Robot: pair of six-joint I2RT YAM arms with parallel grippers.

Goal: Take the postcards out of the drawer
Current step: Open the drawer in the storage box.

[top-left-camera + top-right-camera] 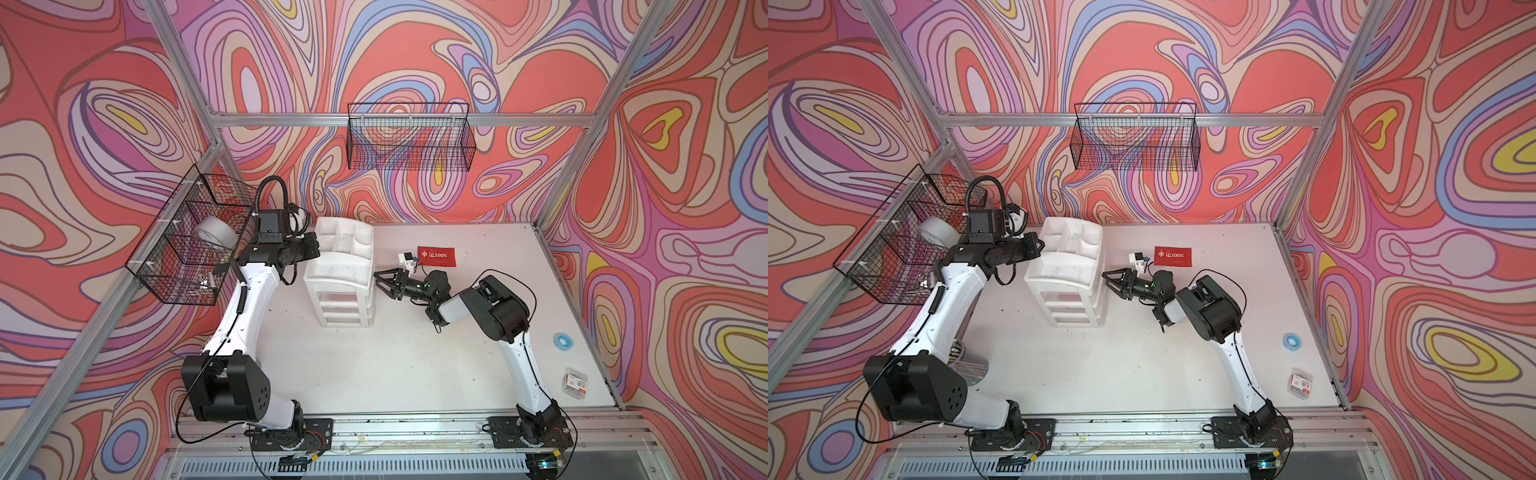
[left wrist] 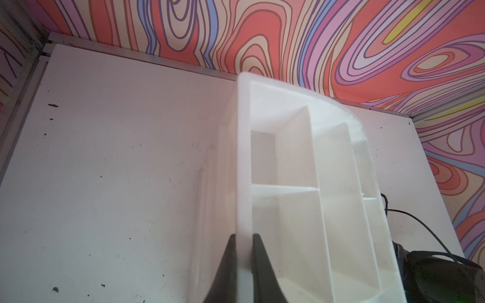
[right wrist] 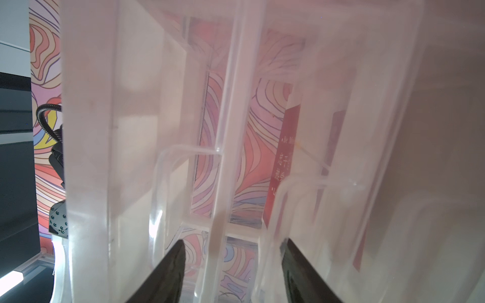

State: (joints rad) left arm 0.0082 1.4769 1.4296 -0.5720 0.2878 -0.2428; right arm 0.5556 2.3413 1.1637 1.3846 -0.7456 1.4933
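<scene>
**Drawer pull: brace in place, right end effector not yet engaged**

Condition. The white plastic desktop organizer with a compartmented top [image 1: 338, 270] stands on the white bench [image 1: 415, 365]. The left end effector [image 2: 244, 236] is clamped on the thin outer wall of the organizer's top, one finger on each side, and serves as a brace. The right end effector [image 1: 382, 286] sits just beside the organizer's front right corner. Its jaws stand well apart and grip nothing. In the right wrist view the clear drawer fronts and their loop handles lie directly ahead of it.

Location of task items. One flat red rectangular postcard with white characters [image 1: 436, 256] lies on the bench, apart from the organizer. Another red postcard [image 3: 287, 157] shows through clear plastic. The right wrist view places it in the second shallow clear plastic drawer [image 1: 338, 298] down, which appears pushed in. The number of cards inside cannot be told.

Recommendation. The step in hand is judged to be opening that drawer.
- Centre the jaws on the second loop handle down, not the one above it.
- Close on the handle alone and draw straight along the drawer's run.
- Keep the left clamp firm, because the light organizer could slide or tip.
- Stop before the drawer leaves its frame.
</scene>
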